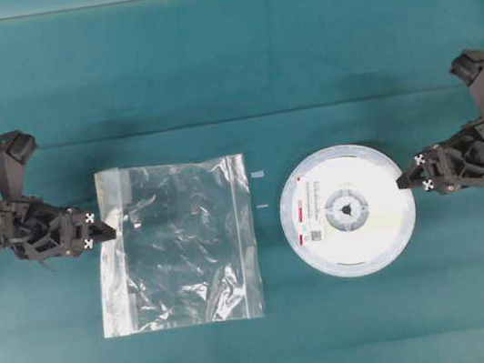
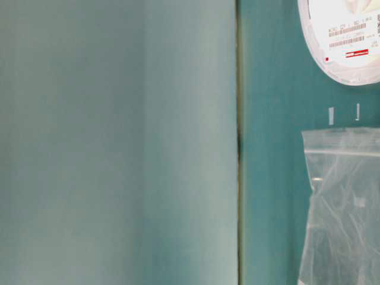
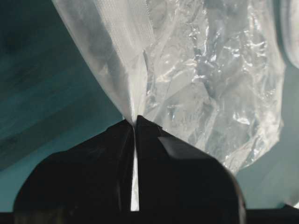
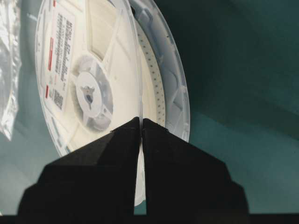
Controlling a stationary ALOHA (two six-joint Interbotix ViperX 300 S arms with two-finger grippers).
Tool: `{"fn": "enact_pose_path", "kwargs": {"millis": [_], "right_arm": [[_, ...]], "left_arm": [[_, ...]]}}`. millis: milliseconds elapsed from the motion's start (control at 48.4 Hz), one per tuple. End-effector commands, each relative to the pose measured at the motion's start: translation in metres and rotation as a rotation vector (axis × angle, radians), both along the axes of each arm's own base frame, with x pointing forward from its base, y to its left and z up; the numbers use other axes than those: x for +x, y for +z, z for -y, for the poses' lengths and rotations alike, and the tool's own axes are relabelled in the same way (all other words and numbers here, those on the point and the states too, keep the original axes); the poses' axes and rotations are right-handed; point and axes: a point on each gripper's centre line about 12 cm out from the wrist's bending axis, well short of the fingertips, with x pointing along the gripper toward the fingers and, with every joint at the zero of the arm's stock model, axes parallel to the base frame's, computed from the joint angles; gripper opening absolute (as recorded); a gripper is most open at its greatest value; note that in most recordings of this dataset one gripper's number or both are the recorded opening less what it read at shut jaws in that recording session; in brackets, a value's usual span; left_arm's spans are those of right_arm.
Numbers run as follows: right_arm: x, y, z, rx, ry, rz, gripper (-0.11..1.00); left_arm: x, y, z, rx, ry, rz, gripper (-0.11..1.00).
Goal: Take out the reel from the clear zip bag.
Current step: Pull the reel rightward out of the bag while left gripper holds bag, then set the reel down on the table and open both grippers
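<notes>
Reel outside the bag, both grippers clamped.
We saw the left gripper point(image 1: 110, 230) pinching the clear zip bag point(image 1: 178, 244) at its 9 o'clock edge; the right gripper point(image 1: 402, 182) pinched the reel point(image 1: 348, 209) at its 3 o'clock rim, at 3 o'clock of the bag.

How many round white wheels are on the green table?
1. The flat round white plastic reel lies right of the crinkly clear plastic zip bag, its rim pinched by the right gripper. The bag looks empty; nothing seems hidden.
</notes>
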Motion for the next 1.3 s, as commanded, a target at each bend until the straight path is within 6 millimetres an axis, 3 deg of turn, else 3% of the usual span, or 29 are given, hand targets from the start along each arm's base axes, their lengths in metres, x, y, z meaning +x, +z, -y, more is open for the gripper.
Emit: {"fn": "enact_pose_path", "kwargs": {"millis": [0, 413, 516, 599, 847, 909, 991, 1198, 1280], "right_arm": [[0.004, 0.004, 0.000, -0.001, 0.002, 0.011, 0.04], [0.013, 0.013, 0.000, -0.067, 0.065, 0.044, 0.04], [0.015, 0.016, 0.000, -0.074, 0.071, 0.052, 0.09], [0.015, 0.016, 0.001, -0.070, 0.066, 0.050, 0.21], [0.015, 0.016, 0.001, -0.073, 0.070, 0.050, 0.86], [0.016, 0.017, 0.001, -0.080, 0.074, 0.055, 0.92], [0.016, 0.018, 0.001, -0.087, 0.079, 0.062, 0.91], [0.017, 0.026, 0.002, -0.111, 0.090, 0.094, 0.91], [0.018, 0.030, 0.002, -0.121, 0.097, 0.110, 0.91]], "left_arm": [[0.004, 0.005, 0.000, 0.003, -0.002, 0.020, 0.01], [0.005, 0.008, 0.000, 0.016, -0.014, 0.033, 0.01], [0.005, 0.010, 0.000, 0.044, -0.037, 0.043, 0.01], [0.008, 0.014, -0.002, 0.058, -0.041, 0.056, 0.02], [0.008, 0.019, -0.006, 0.062, -0.026, 0.075, 0.09], [0.008, 0.019, -0.006, 0.064, -0.027, 0.078, 0.15], [0.008, 0.021, -0.006, 0.064, -0.027, 0.084, 0.26], [0.009, 0.024, -0.006, 0.065, -0.026, 0.096, 0.81], [0.009, 0.026, -0.006, 0.067, -0.027, 0.104, 0.95]]}}
